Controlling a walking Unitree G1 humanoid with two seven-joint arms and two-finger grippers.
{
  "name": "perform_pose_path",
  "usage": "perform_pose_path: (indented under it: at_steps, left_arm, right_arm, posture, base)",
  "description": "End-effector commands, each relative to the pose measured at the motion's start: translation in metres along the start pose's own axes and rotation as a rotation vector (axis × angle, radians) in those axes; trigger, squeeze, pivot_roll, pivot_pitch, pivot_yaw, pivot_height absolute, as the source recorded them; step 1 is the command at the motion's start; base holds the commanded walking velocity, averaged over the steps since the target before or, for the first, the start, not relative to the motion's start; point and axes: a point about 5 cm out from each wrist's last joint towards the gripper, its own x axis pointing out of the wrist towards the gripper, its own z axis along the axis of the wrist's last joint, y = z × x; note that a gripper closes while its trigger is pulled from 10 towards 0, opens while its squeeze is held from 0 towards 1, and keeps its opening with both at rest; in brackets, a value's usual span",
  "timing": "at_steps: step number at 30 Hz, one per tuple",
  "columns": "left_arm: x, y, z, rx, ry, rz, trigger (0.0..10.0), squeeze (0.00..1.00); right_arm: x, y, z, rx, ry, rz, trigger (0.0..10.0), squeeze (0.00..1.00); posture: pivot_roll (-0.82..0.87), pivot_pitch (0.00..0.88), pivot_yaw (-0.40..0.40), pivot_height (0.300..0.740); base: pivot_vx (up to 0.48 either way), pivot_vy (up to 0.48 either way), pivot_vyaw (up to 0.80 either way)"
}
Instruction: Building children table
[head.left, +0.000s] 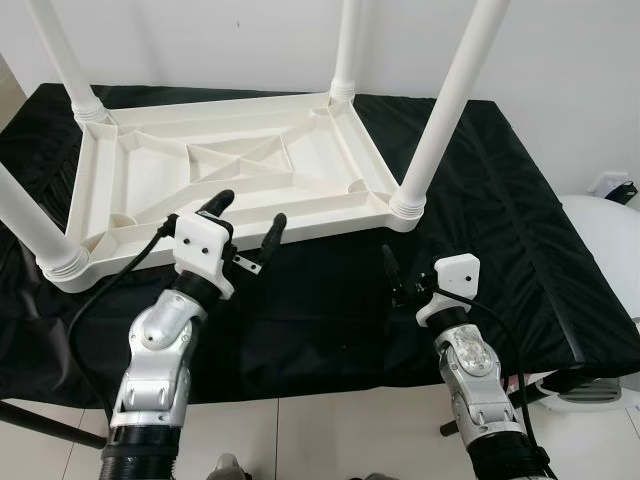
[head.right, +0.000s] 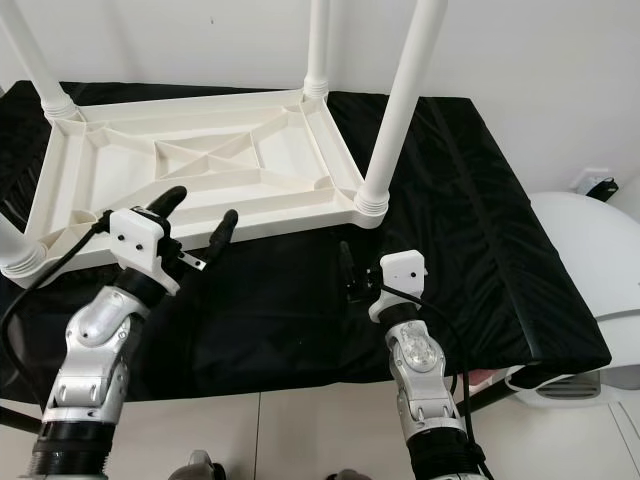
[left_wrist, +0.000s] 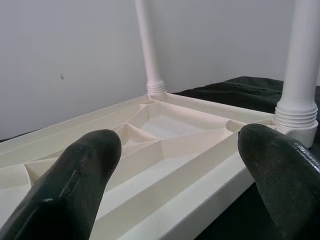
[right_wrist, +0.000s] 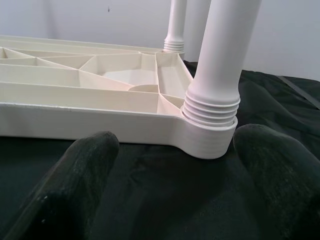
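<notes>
**Four legs up, both tools empty at the near rail**

The white children's table (head.left: 235, 170) lies upside down on the black-draped worktop (head.left: 500, 200), its ribbed underside facing up and all four legs standing in their corner sockets. I have the left tool (head.left: 250, 217) at the near long rail — fingers spread wide, holding nothing, one tip reaching over the rail and the other just short of it. The right tool (right_wrist: 175, 165) hangs low over the cloth, likewise open and empty, pointed at the near right leg (head.left: 445, 105), whose threaded collar (right_wrist: 212, 107) sits straight ahead of its fingers but apart from them. The tabletop's long axis runs across my view, left to right, so that leg is the right arm's to reach — the left arm is nearer the rail. My judgement: checking or tightening that leg, or flipping the table, comes next.
</notes>
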Motion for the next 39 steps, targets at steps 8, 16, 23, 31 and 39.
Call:
perform_pose_path:
  at_steps: [8, 16, 23, 31, 39]
  left_arm:
    - [0.004, 0.023, -0.024, 0.148, 0.195, 0.068, 10.0, 0.00]
    - [0.000, 0.035, -0.046, 0.237, 0.340, 0.017, 10.0, 0.00]
    - [-0.004, 0.043, -0.057, 0.288, 0.430, -0.037, 10.0, 0.00]
    - [0.010, 0.039, -0.067, 0.243, 0.548, -0.131, 10.0, 0.00]
    - [0.025, 0.019, -0.074, 0.150, 0.631, -0.243, 10.0, 0.00]
  right_arm:
    - [-0.004, 0.000, 0.002, 0.012, -0.004, -0.021, 10.0, 0.00]
    - [-0.008, 0.003, 0.004, 0.016, -0.009, -0.026, 10.0, 0.00]
    - [-0.012, 0.006, 0.005, 0.023, -0.005, -0.032, 10.0, 0.00]
    - [-0.013, 0.008, 0.006, 0.029, 0.001, -0.032, 10.0, 0.00]
    - [-0.014, 0.008, 0.007, 0.026, 0.005, -0.027, 10.0, 0.00]
  posture:
    - [0.04, 0.115, 0.006, 0.740]
    - [0.04, 0.141, 0.027, 0.740]
    - [0.05, 0.155, 0.036, 0.740]
    - [0.05, 0.165, 0.035, 0.740]
    - [0.05, 0.166, 0.028, 0.740]
  base:
    - [0.000, 0.000, 0.00]
    - [0.000, 0.000, 0.00]
    - [0.000, 0.000, 0.00]
    - [0.000, 0.000, 0.00]
    - [0.000, 0.000, 0.00]
